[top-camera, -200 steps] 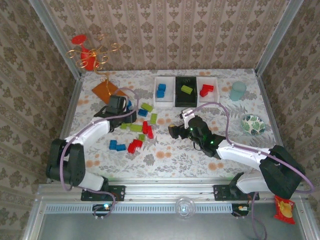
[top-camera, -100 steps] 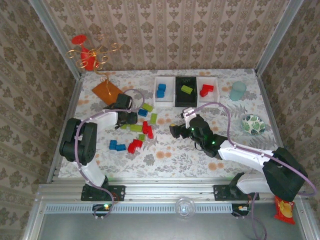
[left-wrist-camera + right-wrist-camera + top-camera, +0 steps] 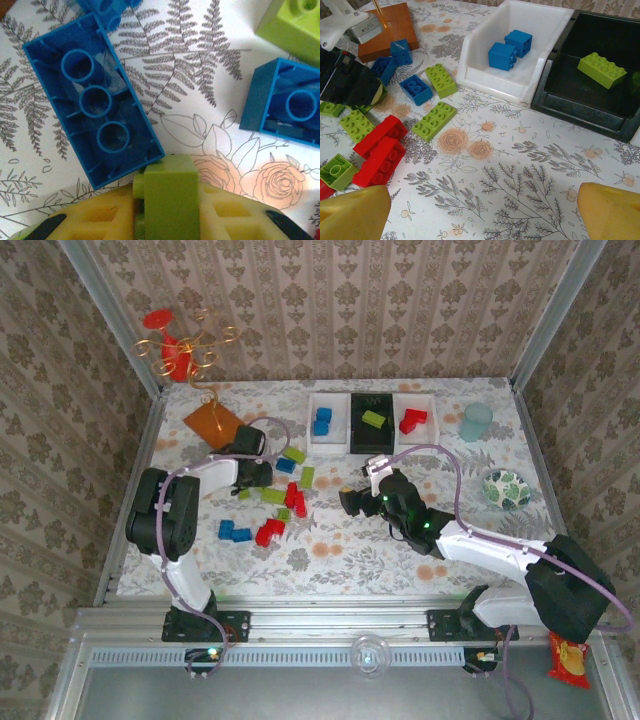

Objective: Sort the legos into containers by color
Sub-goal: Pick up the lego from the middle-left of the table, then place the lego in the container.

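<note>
Right now the left pincer (image 3: 256, 474) is clenched on a small lime green brick (image 3: 169, 187), which sits between its yellow fingers (image 3: 85, 222) low over the floral surface (image 3: 200, 75). Just ahead of it to the left lies a long blue brick (image 3: 92, 100), hollow side up, one corner close against the held piece. Ahead to the right is a smaller upturned blue brick (image 3: 287, 107), and farther that way shows the corner of a lime block (image 3: 295, 20).

The right pincer (image 3: 349, 502) hangs released, its yellow fingertips (image 3: 355, 212) wide apart with nothing between them. Ahead of it to the left lie two red bricks (image 3: 377, 152) side by side and a long lime brick (image 3: 434, 120). Straight ahead stands the white bin (image 3: 470, 60) holding two blue cubes (image 3: 510, 48). Ahead to the right, just beside it, the black bin (image 3: 570, 107) holds a lime eight-stud brick (image 3: 601, 70). Beyond that, the second white bin (image 3: 432, 440) holds red pieces (image 3: 411, 421).
</note>
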{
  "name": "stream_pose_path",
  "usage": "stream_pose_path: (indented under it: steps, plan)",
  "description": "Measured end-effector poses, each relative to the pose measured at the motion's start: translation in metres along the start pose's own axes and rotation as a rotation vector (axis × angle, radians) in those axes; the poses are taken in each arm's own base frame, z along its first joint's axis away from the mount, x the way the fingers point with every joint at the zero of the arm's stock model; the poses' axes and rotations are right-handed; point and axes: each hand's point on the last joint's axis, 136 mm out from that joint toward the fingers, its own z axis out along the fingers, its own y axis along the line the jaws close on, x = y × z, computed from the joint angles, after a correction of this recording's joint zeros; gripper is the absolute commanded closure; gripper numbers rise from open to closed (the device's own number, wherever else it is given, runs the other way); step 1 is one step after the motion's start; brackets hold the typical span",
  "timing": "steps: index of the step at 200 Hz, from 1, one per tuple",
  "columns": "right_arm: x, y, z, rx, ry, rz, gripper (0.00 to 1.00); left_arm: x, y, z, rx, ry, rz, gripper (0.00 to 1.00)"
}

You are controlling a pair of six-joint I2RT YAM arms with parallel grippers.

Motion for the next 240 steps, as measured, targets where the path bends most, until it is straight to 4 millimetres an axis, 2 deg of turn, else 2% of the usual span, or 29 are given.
stream_pose_path:
  steps: [26,45,62,85,105,127,154,182,209,240]
  plan:
    - [0.0,-0.001,0.0,0.008,-0.001,0.0,0.03,-0.007,-0.007,-0.006,0.011,-0.028,0.011,0.76]
    - [-0.001,-0.005,0.0,0.032,-0.006,0.0,0.03,-0.017,-0.025,-0.021,0.04,-0.075,0.043,0.78]
    - [-0.006,-0.013,-0.003,0.072,-0.023,0.004,0.02,-0.035,-0.056,-0.042,0.092,-0.147,0.09,0.79]
    - [-0.017,-0.027,-0.015,0.129,-0.075,0.036,0.02,-0.072,-0.111,-0.076,0.195,-0.289,0.153,0.79]
    - [-0.017,-0.047,-0.026,0.185,-0.109,0.085,0.01,-0.104,-0.155,-0.104,0.282,-0.396,0.192,0.79]
    - [-0.014,-0.067,-0.034,0.24,-0.129,0.139,0.02,-0.137,-0.192,-0.116,0.35,-0.473,0.214,0.79]
    - [-0.013,-0.076,-0.039,0.264,-0.145,0.171,0.02,-0.159,-0.227,-0.099,0.403,-0.491,0.237,0.79]
    - [-0.014,-0.077,-0.039,0.264,-0.152,0.186,0.02,-0.17,-0.258,-0.059,0.443,-0.454,0.248,0.78]
    - [-0.014,-0.077,-0.039,0.264,-0.152,0.187,0.02,-0.176,-0.278,-0.023,0.471,-0.409,0.247,0.75]
    - [-0.014,-0.077,-0.039,0.264,-0.152,0.187,0.02,-0.183,-0.291,0.001,0.482,-0.365,0.247,0.59]
